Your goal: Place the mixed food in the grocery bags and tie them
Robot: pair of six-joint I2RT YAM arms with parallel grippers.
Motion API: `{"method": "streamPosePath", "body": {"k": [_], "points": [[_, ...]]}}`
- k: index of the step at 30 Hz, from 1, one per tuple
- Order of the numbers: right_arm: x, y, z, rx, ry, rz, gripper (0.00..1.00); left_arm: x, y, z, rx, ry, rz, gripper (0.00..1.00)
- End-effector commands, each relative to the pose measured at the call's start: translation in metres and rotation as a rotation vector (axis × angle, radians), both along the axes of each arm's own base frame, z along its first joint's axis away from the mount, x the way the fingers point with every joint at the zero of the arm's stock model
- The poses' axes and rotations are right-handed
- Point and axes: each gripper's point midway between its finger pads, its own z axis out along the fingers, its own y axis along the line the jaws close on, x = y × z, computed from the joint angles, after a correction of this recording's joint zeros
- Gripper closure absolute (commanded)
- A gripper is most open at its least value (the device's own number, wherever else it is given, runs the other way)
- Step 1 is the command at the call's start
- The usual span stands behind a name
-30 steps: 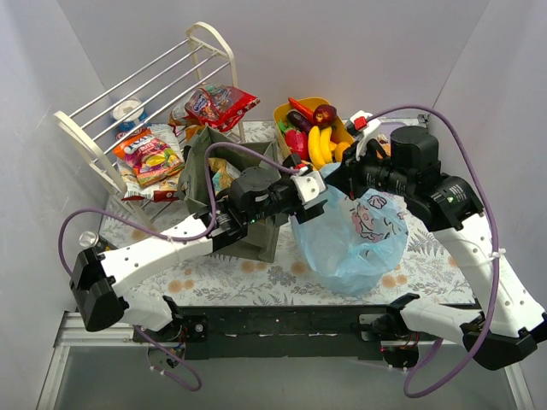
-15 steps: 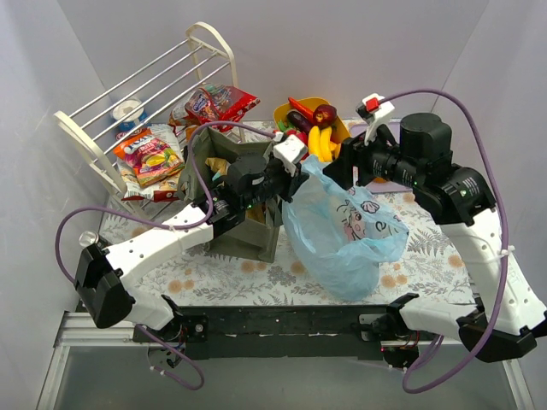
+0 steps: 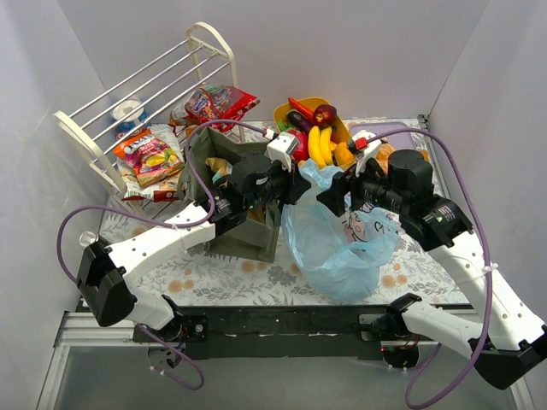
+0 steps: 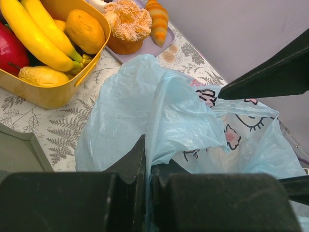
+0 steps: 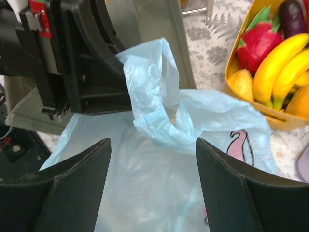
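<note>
The light-blue grocery bag (image 3: pixel 342 248) sits mid-table, its mouth pulled up. My left gripper (image 3: pixel 297 184) is shut on a strip of the bag's plastic (image 4: pixel 159 111) pinched between its jaws (image 4: pixel 148 154). My right gripper (image 3: pixel 336 195) hangs open over the bag; a twisted handle loop (image 5: pixel 154 106) lies ahead of the gap between its fingers (image 5: pixel 153 142), untouched. The olive-green tote (image 3: pixel 231 201) stands left of the blue bag. Toy bananas (image 3: pixel 320 143) and other fruit lie in the yellow tub (image 3: pixel 286 111). Snack packets (image 3: pixel 152 155) rest on the wire rack.
The white wire rack (image 3: pixel 111 102) leans at the back left with more packets (image 3: pixel 224 104). A purple tray with a toy doughnut (image 4: pixel 128 21) sits beside the tub. The white walls close in on both sides. The two grippers are close together above the bag.
My left gripper closed on the bag's plastic. My right gripper opened, let go of the bag, and came down toward its mouth.
</note>
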Motion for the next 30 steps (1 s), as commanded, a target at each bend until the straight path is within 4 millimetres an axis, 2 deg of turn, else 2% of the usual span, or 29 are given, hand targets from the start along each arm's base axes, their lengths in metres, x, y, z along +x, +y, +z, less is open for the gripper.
{"method": "streamPosePath", "body": {"k": [1,2,6,12,13,15,16,17,21,22,23,24,25,26,27,28,30], "points": [[0.026,0.006,0.032,0.012,-0.218,-0.009,0.24,0.000,-0.002,0.023,-0.050,0.004,0.002,1.00],[0.032,0.007,0.025,-0.010,-0.210,-0.014,0.25,-0.001,-0.002,0.022,-0.048,0.007,0.002,1.00],[0.048,0.002,0.018,-0.070,-0.224,-0.067,0.34,-0.002,0.000,0.024,-0.056,0.009,0.002,1.00],[0.051,0.008,0.030,-0.075,-0.269,-0.027,0.51,-0.005,0.002,0.023,-0.070,0.018,-0.001,1.00],[0.051,0.009,0.031,-0.074,-0.269,-0.024,0.66,-0.004,0.003,0.023,-0.068,0.012,-0.003,1.00],[0.054,0.010,0.041,-0.070,-0.279,-0.026,0.84,-0.007,0.003,0.024,-0.059,-0.004,-0.025,1.00],[0.055,0.009,0.048,-0.066,-0.287,-0.034,0.95,-0.010,0.003,0.017,-0.041,-0.008,-0.041,1.00],[0.056,0.008,0.069,-0.049,-0.315,-0.047,0.98,-0.011,0.005,0.014,-0.025,-0.026,-0.057,1.00],[0.055,0.000,0.123,-0.003,-0.406,-0.089,0.99,-0.032,0.006,-0.009,0.055,-0.059,-0.186,1.00],[0.055,0.000,0.128,0.003,-0.420,-0.090,0.99,-0.038,0.006,-0.008,0.056,-0.070,-0.224,0.96],[0.055,0.000,0.132,0.009,-0.432,-0.089,0.99,-0.049,0.003,-0.007,0.058,-0.088,-0.300,0.85],[0.055,0.003,0.130,0.008,-0.439,-0.074,0.99,-0.054,0.003,-0.004,0.055,-0.099,-0.327,0.70],[0.055,0.005,0.128,0.004,-0.437,-0.062,0.99,-0.058,0.005,0.004,0.047,-0.124,-0.341,0.40],[0.053,0.008,0.126,0.006,-0.432,-0.037,0.99,-0.058,0.008,0.013,0.042,-0.147,-0.331,0.29],[0.051,0.011,0.122,0.005,-0.425,-0.021,0.99,-0.057,0.012,0.020,0.044,-0.182,-0.323,0.20],[0.049,0.011,0.120,0.010,-0.425,-0.011,0.99,-0.059,0.020,0.034,0.032,-0.225,-0.303,0.07],[0.043,0.015,0.113,0.014,-0.417,0.027,0.99,-0.055,0.031,0.049,0.036,-0.292,-0.259,0.02]]}}
